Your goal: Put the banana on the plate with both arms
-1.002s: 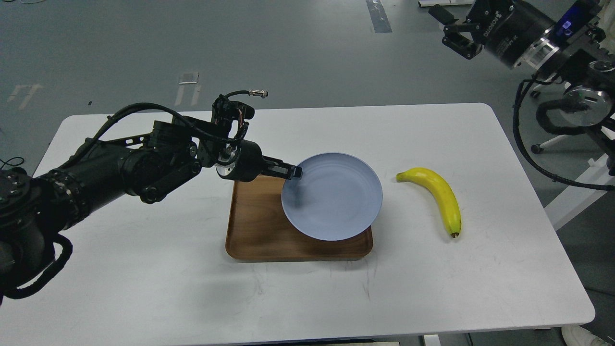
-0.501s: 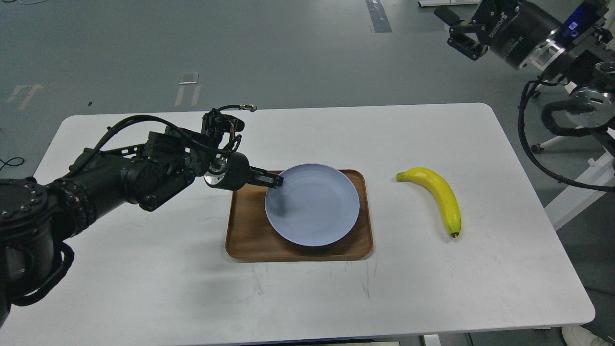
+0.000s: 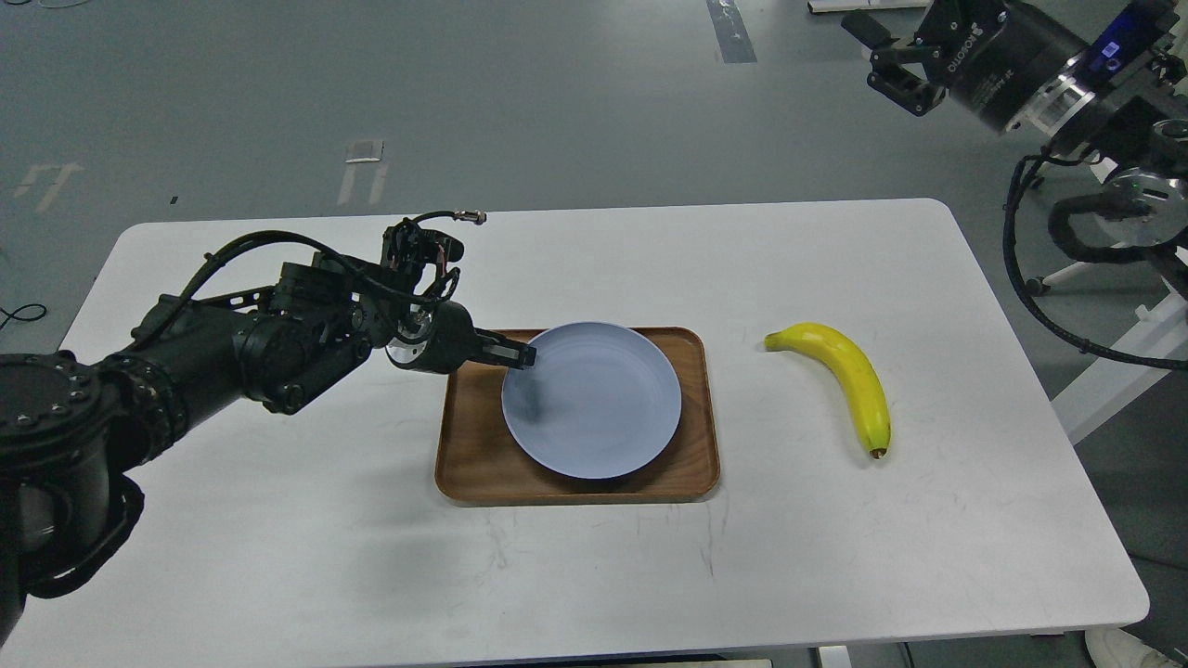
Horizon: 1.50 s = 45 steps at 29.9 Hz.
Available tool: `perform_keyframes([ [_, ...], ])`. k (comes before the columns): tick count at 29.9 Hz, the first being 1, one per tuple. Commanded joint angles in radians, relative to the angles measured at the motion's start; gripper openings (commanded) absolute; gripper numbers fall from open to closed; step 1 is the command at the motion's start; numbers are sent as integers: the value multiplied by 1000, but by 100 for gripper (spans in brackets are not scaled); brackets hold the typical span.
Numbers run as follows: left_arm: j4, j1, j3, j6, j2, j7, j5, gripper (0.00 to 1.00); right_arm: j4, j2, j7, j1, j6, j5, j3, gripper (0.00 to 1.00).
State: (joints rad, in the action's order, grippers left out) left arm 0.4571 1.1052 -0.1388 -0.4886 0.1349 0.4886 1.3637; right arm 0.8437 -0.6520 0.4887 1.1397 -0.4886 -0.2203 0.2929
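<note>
Your left tool (image 3: 522, 356) pinches the plate's (image 3: 594, 408) left rim, seating it in the tray (image 3: 464, 464). The right tool (image 3: 882, 51) hangs spread, far right — the banana (image 3: 849, 371) waits on the counter (image 3: 278, 557).

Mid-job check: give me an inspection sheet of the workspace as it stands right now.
Surface: white table, faint scuffs near the front.
Job's things: banana lies on the table right of the tray, untouched; plate sits in the wooden tray.
Clutter: nothing seen.
Grippers: left gripper shut on the plate's left rim; right gripper raised beyond the table's far right corner, state unclear.
Cables: black cable loops off the right arm beside the table.
Surroundings: grey floor with tape marks.
</note>
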Motion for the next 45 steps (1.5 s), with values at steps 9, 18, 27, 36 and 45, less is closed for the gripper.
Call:
perform_keyframes([
  [9, 3, 15, 11, 0, 14, 0, -38, 97, 5, -23, 0, 0, 0, 1, -3, 100],
  [18, 11, 64, 24, 0, 149, 0, -715, 98, 55, -106, 0, -1, 0, -7, -15, 100],
  [27, 14, -47, 203, 0, 288, 0, -1198, 98, 146, -230, 0, 12, 0, -341, -127, 100],
  [36, 17, -113, 318, 0, 305, 0, -1200, 98, 160, -221, 0, 41, 0, -981, -225, 100],
  [45, 18, -113, 329, 0, 310, 0, -1207, 98, 29, -32, 0, 173, 0, -1114, -557, 100],
])
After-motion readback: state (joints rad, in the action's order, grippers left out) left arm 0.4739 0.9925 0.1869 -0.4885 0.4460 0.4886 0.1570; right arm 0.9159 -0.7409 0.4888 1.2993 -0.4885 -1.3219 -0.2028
